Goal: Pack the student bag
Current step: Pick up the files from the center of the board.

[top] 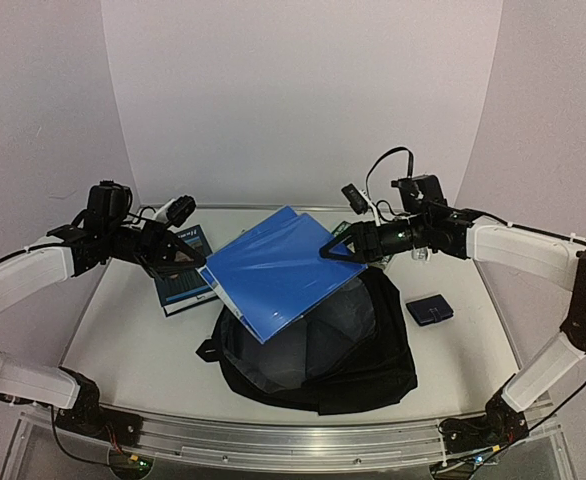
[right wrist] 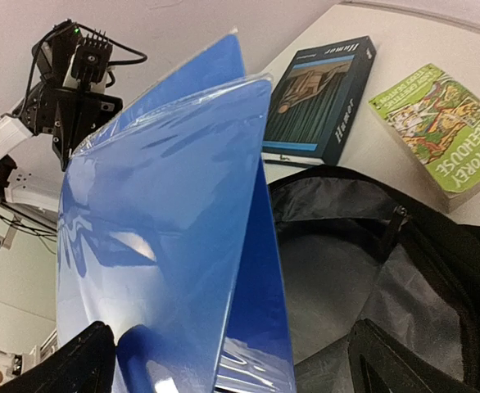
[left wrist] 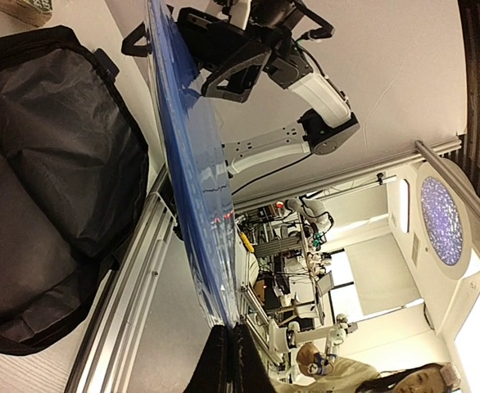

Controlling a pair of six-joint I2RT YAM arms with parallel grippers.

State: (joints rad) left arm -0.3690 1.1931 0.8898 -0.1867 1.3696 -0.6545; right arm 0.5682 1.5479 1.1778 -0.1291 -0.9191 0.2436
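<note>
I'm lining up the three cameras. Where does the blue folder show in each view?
Top external: the folder sits in the middle, tilted above the open bag.
Left wrist: the folder is edge-on, a blue band from top to bottom centre.
Right wrist: the folder fills the left and centre.
Shared landmark: the bag, low centre from above, left in the left wrist view, right in the right wrist view.
</note>
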